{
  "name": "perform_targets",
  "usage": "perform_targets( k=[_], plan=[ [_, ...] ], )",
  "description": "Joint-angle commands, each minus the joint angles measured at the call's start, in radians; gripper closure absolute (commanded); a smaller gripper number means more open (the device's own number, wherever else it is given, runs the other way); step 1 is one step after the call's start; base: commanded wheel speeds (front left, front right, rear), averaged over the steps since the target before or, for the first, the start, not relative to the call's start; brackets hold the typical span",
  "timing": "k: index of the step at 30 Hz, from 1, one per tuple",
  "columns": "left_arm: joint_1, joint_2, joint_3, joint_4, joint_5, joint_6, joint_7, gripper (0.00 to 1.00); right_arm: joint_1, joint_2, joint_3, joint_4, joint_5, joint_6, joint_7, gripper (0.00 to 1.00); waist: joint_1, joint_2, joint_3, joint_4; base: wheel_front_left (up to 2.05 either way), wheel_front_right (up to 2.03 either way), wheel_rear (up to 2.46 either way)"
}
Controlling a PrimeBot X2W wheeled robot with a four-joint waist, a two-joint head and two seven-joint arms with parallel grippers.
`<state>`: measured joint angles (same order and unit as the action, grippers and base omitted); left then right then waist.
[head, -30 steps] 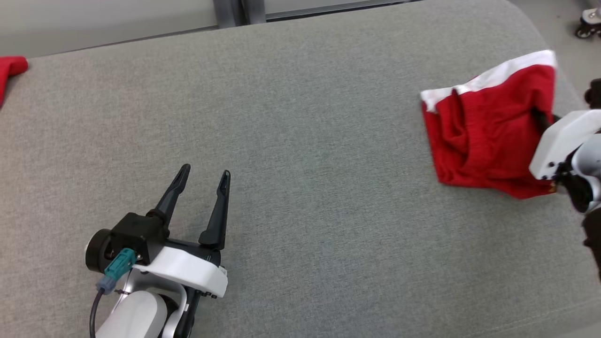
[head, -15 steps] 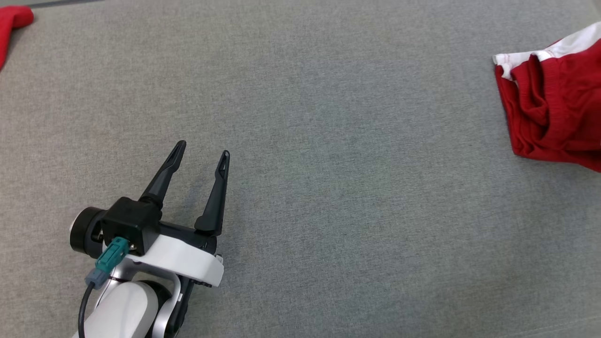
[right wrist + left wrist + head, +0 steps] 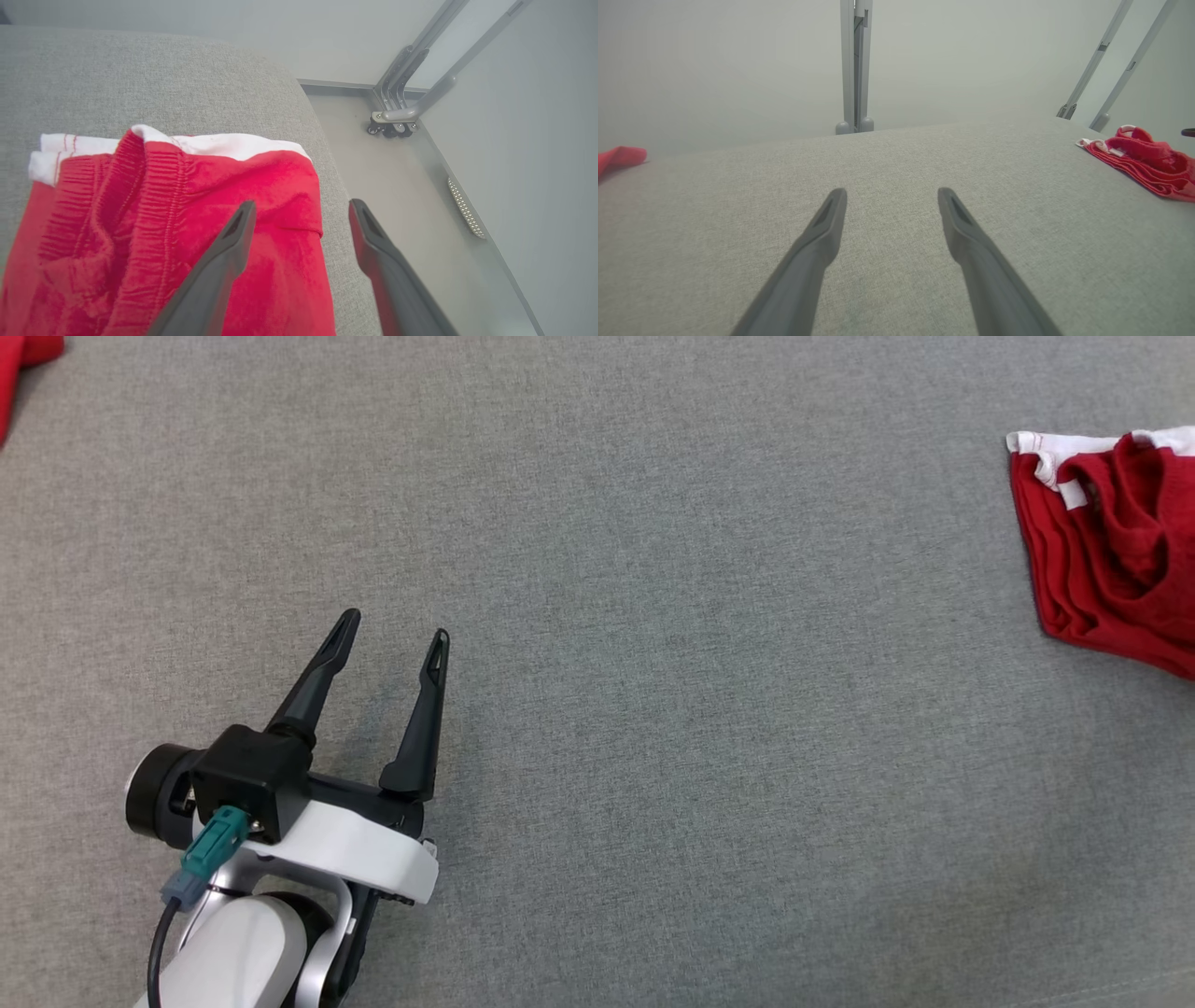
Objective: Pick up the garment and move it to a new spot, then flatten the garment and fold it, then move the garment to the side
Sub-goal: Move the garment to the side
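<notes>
The garment [image 3: 1111,551], red with a white band along one edge, lies folded in layers, a bit bunched on top, at the far right of the grey padded surface [image 3: 653,616], close to its rounded corner. In the head view the picture edge cuts off a part of it. The right gripper [image 3: 302,205] is above this corner, with its two fingers spread wide and nothing between them. In the right wrist view one finger is over the garment and the other is past the edge of the surface, over the floor [image 3: 402,196]. I cannot tell if the fingers touch the garment.

The left gripper [image 3: 395,625] is well apart from the garment, at the lower left of the head view, over the bare grey surface. Its fingers are also spread wide and hold nothing. A second red cloth [image 3: 23,355] lies at the far left edge of the surface. Behind the surface is a pale wall with a grey metal post [image 3: 854,65]. Near the garment's corner a metal frame [image 3: 397,116] on small wheels stands on the floor.
</notes>
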<state>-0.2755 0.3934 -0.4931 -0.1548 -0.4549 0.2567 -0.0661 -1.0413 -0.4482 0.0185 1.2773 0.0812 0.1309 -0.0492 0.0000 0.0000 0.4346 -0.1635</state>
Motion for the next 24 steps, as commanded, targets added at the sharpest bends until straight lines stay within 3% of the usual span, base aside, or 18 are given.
perform_targets(
  k=[1, 6, 16, 24],
  plan=[
    [-0.013, 0.002, 0.002, 0.002, 0.002, 0.005, -0.004, 0.0, -0.011, 0.006, -0.004, 0.002, -0.011, 0.0, -0.01, 0.0, 0.0, 0.0, -0.005, -0.002, 0.0, 0.0, 0.0],
    [-0.008, -0.007, 0.004, 0.026, -0.015, -0.002, -0.016, 0.0, -0.016, 0.041, -0.019, 0.003, -0.02, 0.0, -0.054, 0.0, 0.0, 0.0, -0.042, -0.005, 0.0, 0.0, 0.0],
    [0.002, -0.054, 0.036, 0.156, -0.102, -0.036, -0.074, 0.0, 0.02, 0.118, 0.074, -0.034, 0.006, 0.0, -0.152, 0.0, 0.0, 0.0, -0.175, 0.013, 0.0, 0.0, 0.0],
    [0.005, -0.087, 0.063, 0.302, -0.149, -0.052, -0.131, 0.0, 0.138, 0.172, 0.121, -0.173, 0.103, 0.0, -0.212, 0.0, 0.0, 0.0, -0.287, 0.062, 0.0, 0.0, 0.0]
  ],
)
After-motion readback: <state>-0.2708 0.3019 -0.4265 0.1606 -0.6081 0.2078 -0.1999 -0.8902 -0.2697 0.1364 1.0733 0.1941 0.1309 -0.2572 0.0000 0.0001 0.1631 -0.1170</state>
